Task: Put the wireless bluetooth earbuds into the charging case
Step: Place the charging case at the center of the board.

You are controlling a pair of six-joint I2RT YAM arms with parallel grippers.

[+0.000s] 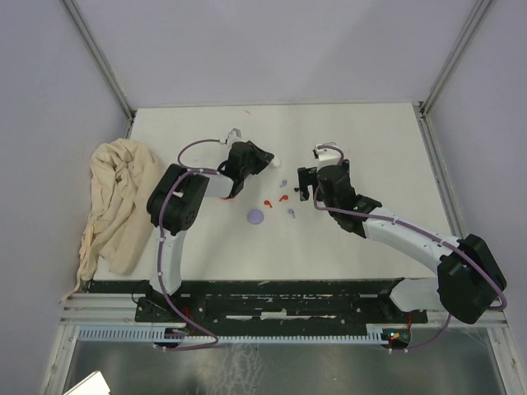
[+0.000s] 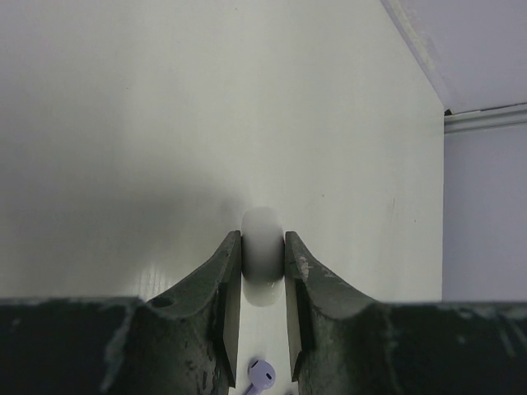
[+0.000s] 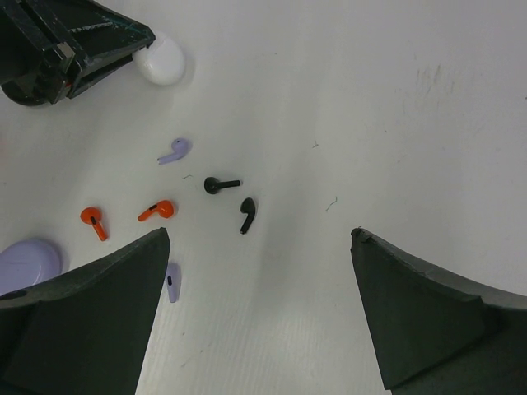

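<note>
My left gripper (image 2: 263, 239) is shut on a white round charging case (image 2: 263, 220), which rests on edge on the table (image 1: 276, 163). A lilac earbud (image 2: 262, 374) lies just beneath the fingers. My right gripper (image 3: 259, 234) hangs open above the table with nothing between its jaws. Ahead of it lie loose earbuds: two black (image 3: 221, 184) (image 3: 247, 214), two red (image 3: 93, 220) (image 3: 158, 210) and two lilac (image 3: 175, 151) (image 3: 172, 281). A lilac round case (image 3: 29, 259) lies flat, closed, at the left.
A crumpled beige cloth (image 1: 115, 202) lies at the table's left edge. The lilac case (image 1: 256, 216) sits between the two arms. White walls and metal frame rails border the table (image 1: 370, 148).
</note>
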